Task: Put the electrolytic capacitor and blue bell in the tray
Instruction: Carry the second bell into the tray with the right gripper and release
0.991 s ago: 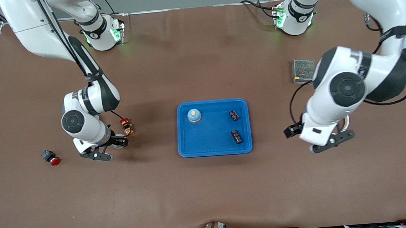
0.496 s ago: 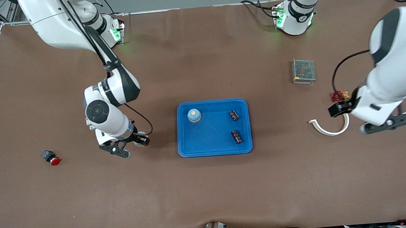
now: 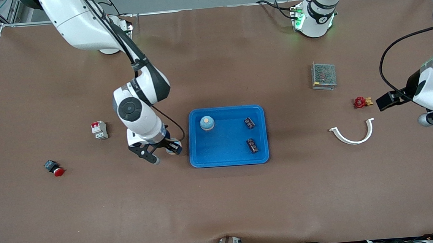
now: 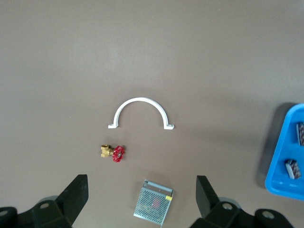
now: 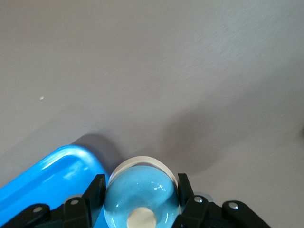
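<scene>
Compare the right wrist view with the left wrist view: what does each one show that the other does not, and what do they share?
Only the right wrist view shows the right gripper, its fingers shut on a blue bell.

Only the left wrist view shows the left gripper with fingers open and nothing between them, a white curved clip, a red valve, a metal mesh box and two capacitors in the tray.

Both show the brown table and part of the blue tray.

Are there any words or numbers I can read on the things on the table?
None can be read.
Capacitors in the tray: markings too small.
Breaker: any print too small.
Mesh box: a coloured patch inside, unreadable.
Both bells, red valve, white clamp, red button: no writing visible.
</scene>
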